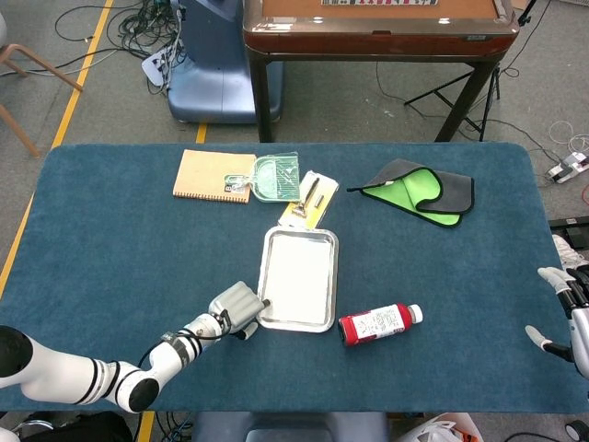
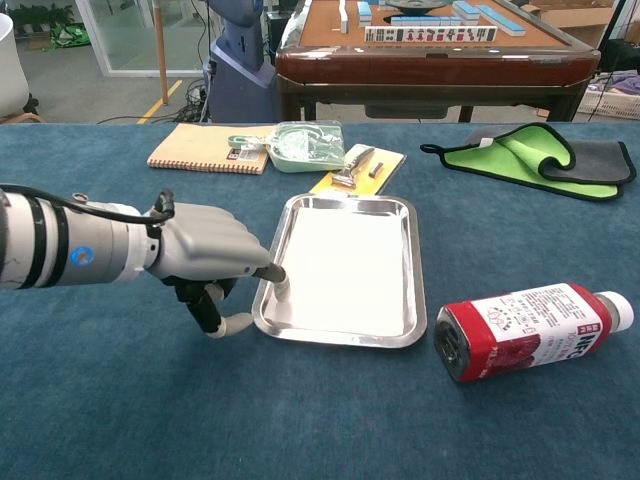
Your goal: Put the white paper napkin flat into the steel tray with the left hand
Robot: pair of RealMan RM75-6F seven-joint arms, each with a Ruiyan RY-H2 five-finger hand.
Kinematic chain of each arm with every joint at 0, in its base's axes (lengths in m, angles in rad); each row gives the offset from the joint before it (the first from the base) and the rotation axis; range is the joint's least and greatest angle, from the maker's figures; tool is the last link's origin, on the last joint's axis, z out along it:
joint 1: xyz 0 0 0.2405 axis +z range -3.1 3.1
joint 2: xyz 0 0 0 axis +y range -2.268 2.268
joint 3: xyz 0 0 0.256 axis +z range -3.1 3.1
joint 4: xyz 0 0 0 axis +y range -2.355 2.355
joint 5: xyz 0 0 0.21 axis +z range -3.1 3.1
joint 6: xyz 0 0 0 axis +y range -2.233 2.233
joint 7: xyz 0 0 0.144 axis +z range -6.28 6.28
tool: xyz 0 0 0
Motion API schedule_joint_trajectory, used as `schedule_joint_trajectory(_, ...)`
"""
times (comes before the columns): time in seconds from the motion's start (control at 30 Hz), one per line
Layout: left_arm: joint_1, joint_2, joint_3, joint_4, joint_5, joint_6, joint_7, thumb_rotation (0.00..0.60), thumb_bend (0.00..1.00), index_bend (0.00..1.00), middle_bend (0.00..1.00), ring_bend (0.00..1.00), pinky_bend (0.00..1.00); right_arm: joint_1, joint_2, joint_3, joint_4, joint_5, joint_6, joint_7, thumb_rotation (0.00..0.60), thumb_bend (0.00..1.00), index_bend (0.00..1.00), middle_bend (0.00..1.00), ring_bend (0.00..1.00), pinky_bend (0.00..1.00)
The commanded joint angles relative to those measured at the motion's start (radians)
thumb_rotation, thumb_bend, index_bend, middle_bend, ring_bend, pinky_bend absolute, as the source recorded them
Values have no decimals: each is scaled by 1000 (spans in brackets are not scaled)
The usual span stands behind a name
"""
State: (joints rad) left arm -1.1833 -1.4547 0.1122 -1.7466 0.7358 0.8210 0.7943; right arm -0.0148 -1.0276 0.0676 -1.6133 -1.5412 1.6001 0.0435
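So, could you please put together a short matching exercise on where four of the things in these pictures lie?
Things:
1. white paper napkin
2. red bottle
3. green and grey cloth
4. left hand

Places:
A. far right part of the table
B. flat inside the steel tray
C. at the tray's near left edge
D. on its side, right of the tray

Pairs: 1-B, 2-D, 3-A, 4-C
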Motion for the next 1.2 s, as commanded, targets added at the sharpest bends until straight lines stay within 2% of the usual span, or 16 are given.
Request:
schedule_joint_trajectory(0.03,-3,-7,2,0,-4,-2,1,355,466,215,987,919,992,0,0,0,0,0,0,0,600,50,203,208,129,143)
schedule_joint_trajectory(0.83,3,-13,-8,3,12,27,-24,356,464,209,986,919,992,-9,5,0,-5,-1,13,0,600,50,203,208,129,143)
schedule_joint_trajectory(1.0,28,16,-41,-21,43,28,-105,350,461,178,956,890,967,-9,8,0,-7,-3,14,-1,600,50,203,208,129,143)
schedule_joint_trajectory(1.2,92,76,-77,-36,112,74,-227,347,460,163,872,791,891,-5,14,0,-13,-7,8,-6,600,51,203,208,129,143)
